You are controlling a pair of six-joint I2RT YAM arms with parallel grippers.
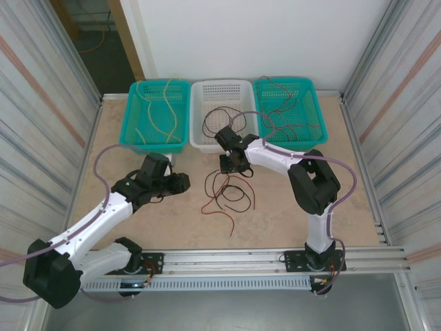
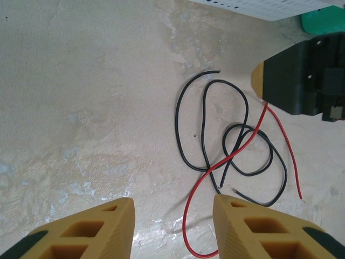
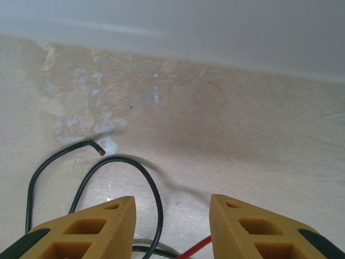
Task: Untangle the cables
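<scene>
A loose tangle of cables lies on the table between the arms: black cable [image 1: 222, 185] loops with a red cable [image 1: 230, 219] crossing them. In the left wrist view the black cable [image 2: 176, 121] curls ahead and the red cable [image 2: 190, 198] runs down between my open fingers. My left gripper [image 1: 186, 183] [image 2: 172, 204] sits left of the tangle, holding nothing. My right gripper [image 1: 233, 165] [image 3: 171, 200] stands open, low over the tangle's far edge, a black cable [image 3: 156, 192] and a bit of red cable [image 3: 198, 247] between its fingers, not gripped.
Three baskets line the back: a teal basket [image 1: 180, 86] with tan cables, a white basket [image 1: 200, 141] with black cables, a teal basket [image 1: 313, 96] with red cables. The white basket's wall [image 3: 215, 27] rises just ahead of the right gripper. Corrugated walls flank the table.
</scene>
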